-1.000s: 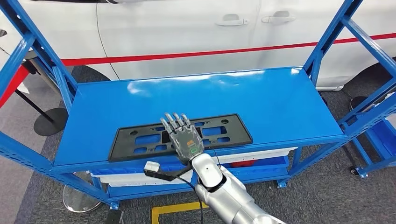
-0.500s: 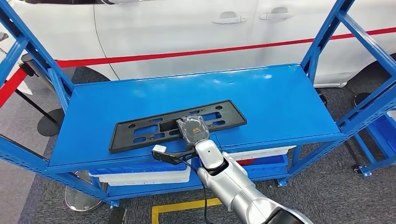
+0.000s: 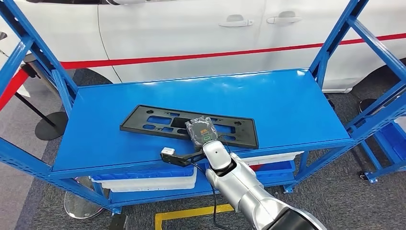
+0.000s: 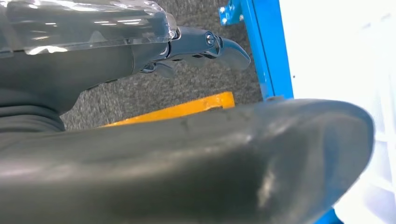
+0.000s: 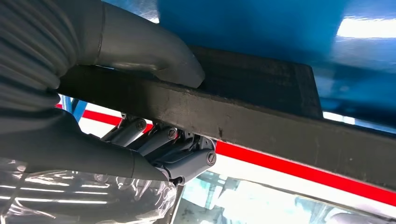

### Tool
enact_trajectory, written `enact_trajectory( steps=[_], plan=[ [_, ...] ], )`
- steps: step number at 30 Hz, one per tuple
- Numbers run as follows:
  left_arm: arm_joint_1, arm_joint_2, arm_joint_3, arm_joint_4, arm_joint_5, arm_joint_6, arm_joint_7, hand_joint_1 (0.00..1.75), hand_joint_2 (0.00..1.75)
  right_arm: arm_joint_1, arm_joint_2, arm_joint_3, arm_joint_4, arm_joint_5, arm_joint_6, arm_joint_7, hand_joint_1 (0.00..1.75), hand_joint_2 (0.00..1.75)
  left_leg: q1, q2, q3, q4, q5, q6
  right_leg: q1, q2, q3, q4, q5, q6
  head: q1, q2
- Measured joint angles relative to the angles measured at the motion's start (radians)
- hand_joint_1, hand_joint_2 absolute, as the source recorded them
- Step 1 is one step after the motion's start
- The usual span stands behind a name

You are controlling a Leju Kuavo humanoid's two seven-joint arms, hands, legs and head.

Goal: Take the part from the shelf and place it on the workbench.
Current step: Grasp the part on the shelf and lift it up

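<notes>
Part (image 3: 189, 125): flat black plastic frame w/ rectangular cutouts, matte, held askew just above glossy blue metal shelf (image 3: 287, 103). Right hand (image 3: 202, 132) grips its near edge, grey thumb on one face, dark fingers (image 5: 159, 144) curled on the other. Left hand (image 4: 187, 44) fingers: open.

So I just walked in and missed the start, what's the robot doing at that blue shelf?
The robot's right hand grips the near edge of a flat black plastic part just above the top board of the blue shelf. The right wrist view shows the thumb on one face and the fingers on the other. The part isn't on any workbench yet. The left hand hangs well above the floor.
</notes>
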Motion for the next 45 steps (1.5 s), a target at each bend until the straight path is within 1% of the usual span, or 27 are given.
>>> enact_trajectory(
  steps=[3, 4, 5, 6, 8, 9, 11, 14, 16, 18, 19, 20, 21, 23, 25, 26, 28, 30, 32, 34, 35, 36, 37, 38, 40, 41, 45],
  plan=[
    [0.002, -0.001, 0.0, 0.0, 0.012, 0.001, -0.007, 0.0, 0.0, 0.026, -0.005, -0.019, -0.02, -0.11, -0.05, -0.086, 1.75, 1.75, 0.002, 0.002, 0.0, -0.004, 0.003, 0.008, -0.003, 0.0, -0.079, 0.168, -0.086, 0.01, 0.002, 0.0],
    [0.005, -0.001, 0.001, 0.0, 0.018, 0.002, -0.011, 0.0, 0.0, 0.044, -0.006, -0.031, -0.043, -0.175, -0.061, -0.133, 1.75, 1.75, 0.002, 0.002, 0.001, -0.003, 0.003, 0.008, -0.005, 0.0, -0.101, 0.213, -0.099, 0.013, 0.002, 0.0],
    [0.009, 0.0, 0.002, 0.0, 0.023, 0.003, -0.016, 0.0, 0.0, 0.064, -0.007, -0.044, -0.081, -0.252, -0.066, -0.18, 1.75, 1.75, 0.003, 0.002, 0.001, -0.003, 0.002, 0.007, -0.007, 0.0, -0.107, 0.226, -0.093, 0.014, 0.002, 0.0],
    [0.013, 0.0, 0.004, 0.0, 0.028, 0.005, -0.022, 0.0, 0.0, 0.085, -0.009, -0.054, -0.133, -0.333, -0.063, -0.222, 1.75, 1.75, 0.005, 0.002, 0.003, -0.002, 0.001, 0.006, -0.008, 0.0, -0.094, 0.202, -0.07, 0.015, 0.002, 0.0],
    [0.021, 0.0, 0.01, 0.0, 0.035, 0.008, -0.032, 0.0, 0.0, 0.126, -0.014, -0.067, -0.274, -0.496, -0.048, -0.273, 1.75, 1.75, 0.007, 0.002, 0.009, 0.0, -0.002, 0.001, -0.01, -0.001, -0.026, 0.075, -0.008, 0.01, 0.002, 0.0],
    [0.025, 0.0, 0.014, 0.0, 0.037, 0.009, -0.036, 0.0, 0.0, 0.145, -0.016, -0.071, -0.349, -0.558, -0.039, -0.282, 1.75, 1.75, 0.006, 0.002, 0.011, 0.001, -0.005, -0.004, -0.009, 0.0, 0.004, 0.016, 0.012, 0.006, 0.002, 0.0],
    [0.03, 0.0, 0.02, 0.0, 0.037, 0.011, -0.041, 0.0, 0.0, 0.177, -0.021, -0.074, -0.466, -0.621, -0.021, -0.276, 1.75, 1.75, 0.004, 0.001, 0.012, 0.001, -0.007, -0.015, -0.006, 0.001, 0.031, -0.038, 0.02, -0.002, 0.002, 0.0],
    [0.034, 0.0, 0.026, 0.0, 0.036, 0.014, -0.042, 0.0, 0.0, 0.222, -0.032, -0.074, -0.565, -0.636, -0.008, -0.27, 1.75, 1.75, 0.005, -0.001, 0.008, 0.004, -0.01, -0.032, -0.007, -0.001, 0.03, -0.049, 0.027, -0.02, 0.002, 0.0],
    [0.037, 0.001, 0.028, 0.0, 0.036, 0.015, -0.042, 0.0, 0.0, 0.237, -0.036, -0.074, -0.602, -0.641, -0.01, -0.27, 1.75, 1.75, 0.008, -0.002, -0.02, 0.067, -0.055, -0.039, -0.012, -0.004, 0.029, -0.056, 0.036, -0.033, 0.0, 0.0],
    [0.038, 0.001, 0.03, 0.0, 0.036, 0.015, -0.042, 0.0, 0.0, 0.248, -0.039, -0.075, -0.624, -0.646, -0.013, -0.27, 1.75, 1.75, 0.008, -0.001, -0.077, 0.197, -0.126, -0.045, -0.01, -0.005, 0.025, -0.056, 0.038, -0.038, -0.003, 0.0],
    [0.039, 0.001, 0.031, 0.0, 0.036, 0.015, -0.042, 0.0, 0.0, 0.255, -0.041, -0.075, -0.631, -0.647, -0.014, -0.27, 1.75, 1.75, 0.008, -0.001, -0.102, 0.255, -0.148, -0.047, -0.008, -0.005, 0.024, -0.056, 0.038, -0.038, -0.003, 0.0],
    [0.04, 0.001, 0.032, 0.0, 0.036, 0.015, -0.042, 0.0, 0.0, 0.261, -0.043, -0.075, -0.637, -0.647, -0.014, -0.27, 1.75, 1.75, 0.008, -0.001, -0.113, 0.281, -0.15, -0.048, -0.007, -0.005, 0.024, -0.055, 0.037, -0.038, -0.003, 0.0],
    [0.041, 0.001, 0.032, 0.0, 0.036, 0.015, -0.042, 0.0, 0.0, 0.266, -0.045, -0.075, -0.642, -0.647, -0.014, -0.27, 1.75, 1.75, 0.008, -0.001, -0.106, 0.269, -0.133, -0.047, -0.007, -0.004, 0.024, -0.054, 0.037, -0.038, -0.003, 0.0],
    [0.041, 0.001, 0.033, 0.0, 0.036, 0.015, -0.042, 0.0, 0.0, 0.269, -0.046, -0.076, -0.652, -0.652, -0.017, -0.274, 1.75, 1.75, 0.008, -0.001, -0.043, 0.144, -0.066, -0.041, -0.006, -0.003, 0.026, -0.05, 0.033, -0.034, -0.002, 0.0],
    [0.04, 0.002, 0.033, 0.0, 0.037, 0.015, -0.043, 0.0, 0.0, 0.272, -0.047, -0.076, -0.662, -0.674, -0.03, -0.288, 1.75, 1.75, 0.004, 0.0, 0.012, 0.029, -0.026, -0.032, -0.003, -0.002, 0.023, -0.044, 0.03, -0.025, -0.002, 0.0],
    [0.04, 0.002, 0.033, 0.0, 0.037, 0.015, -0.044, 0.0, 0.0, 0.276, -0.048, -0.076, -0.669, -0.696, -0.037, -0.299, 1.75, 1.75, 0.001, -0.001, 0.021, 0.006, -0.023, -0.027, -0.002, -0.002, 0.02, -0.043, 0.029, -0.02, -0.002, 0.0],
    [0.042, 0.002, 0.036, 0.0, 0.042, 0.013, -0.05, 0.0, 0.0, 0.291, -0.052, -0.076, -0.704, -0.784, -0.046, -0.33, 1.75, 1.75, -0.001, -0.003, 0.018, 0.002, -0.021, -0.018, -0.002, -0.002, 0.016, -0.043, 0.03, -0.008, -0.001, 0.0],
    [0.045, 0.002, 0.042, 0.0, 0.047, 0.012, -0.057, 0.0, 0.0, 0.315, -0.059, -0.077, -0.773, -0.923, -0.051, -0.367, 1.75, 1.75, 0.003, -0.004, 0.019, -0.005, -0.016, -0.007, -0.004, -0.002, 0.009, -0.026, 0.015, 0.002, -0.001, 0.0],
    [0.049, 0.002, 0.05, 0.0, 0.05, 0.012, -0.062, 0.0, 0.0, 0.339, -0.075, -0.081, -0.873, -1.07, -0.049, -0.396, 1.75, 1.75, 0.005, -0.003, 0.02, -0.01, -0.013, 0.003, -0.007, -0.002, -0.032, 0.064, -0.04, 0.01, 0.001, 0.0],
    [0.055, 0.004, 0.058, 0.0, 0.051, 0.012, -0.067, 0.0, 0.0, 0.371, -0.101, -0.093, -0.985, -1.207, -0.034, -0.418, 1.75, 1.75, 0.004, -0.003, 0.02, -0.009, -0.015, 0.008, -0.009, -0.002, -0.098, 0.197, -0.096, 0.016, 0.002, 0.0],
    [0.06, 0.005, 0.062, 0.0, 0.053, 0.012, -0.07, 0.0, 0.0, 0.395, -0.116, -0.101, -1.039, -1.271, -0.024, -0.431, 1.75, 1.75, 0.003, -0.004, 0.021, -0.008, -0.017, 0.009, -0.01, -0.002, -0.118, 0.234, -0.102, 0.018, 0.002, 0.0],
    [0.065, 0.006, 0.068, 0.0, 0.057, 0.015, -0.072, 0.0, 0.0, 0.424, -0.13, -0.109, -1.089, -1.333, -0.013, -0.447, 1.75, 1.75, 0.003, -0.005, 0.023, -0.007, -0.02, 0.009, -0.01, -0.003, -0.12, 0.232, -0.087, 0.018, 0.002, 0.0],
    [0.069, 0.007, 0.074, 0.0, 0.063, 0.021, -0.073, 0.0, 0.0, 0.454, -0.141, -0.118, -1.137, -1.394, -0.004, -0.468, 1.75, 1.75, 0.003, -0.006, 0.026, -0.006, -0.023, 0.008, -0.01, -0.003, -0.101, 0.189, -0.055, 0.016, 0.002, 0.0],
    [0.073, 0.007, 0.082, 0.0, 0.068, 0.029, -0.073, 0.0, 0.0, 0.487, -0.15, -0.127, -1.182, -1.447, 0.001, -0.493, 1.75, 1.75, 0.003, -0.007, 0.03, -0.005, -0.027, 0.006, -0.01, -0.003, -0.067, 0.119, -0.016, 0.014, 0.002, 0.0],
    [0.078, 0.008, 0.1, 0.0, 0.081, 0.057, -0.064, 0.0, 0.0, 0.563, -0.16, -0.15, -1.262, -1.522, 0.002, -0.559, 1.75, 1.75, 0.0, -0.009, 0.035, -0.001, -0.036, -0.001, -0.006, -0.003, -0.008, -0.001, 0.027, 0.006, 0.002, 0.0],
    [0.08, 0.008, 0.111, 0.0, 0.087, 0.073, -0.058, 0.0, 0.0, 0.61, -0.163, -0.164, -1.297, -1.544, 0.004, -0.598, 1.75, 1.75, -0.002, -0.011, 0.037, -0.001, -0.039, -0.006, -0.004, -0.003, 0.006, -0.029, 0.031, 0.002, 0.002, 0.0],
    [0.091, 0.013, 0.15, 0.0, 0.096, 0.102, -0.049, 0.0, 0.0, 0.805, -0.165, -0.228, -1.393, -1.581, 0.057, -0.734, 1.75, 1.75, -0.002, -0.009, 0.04, 0.009, -0.06, -0.028, -0.005, -0.003, 0.013, -0.04, 0.026, -0.021, 0.001, 0.0]
  ],
)
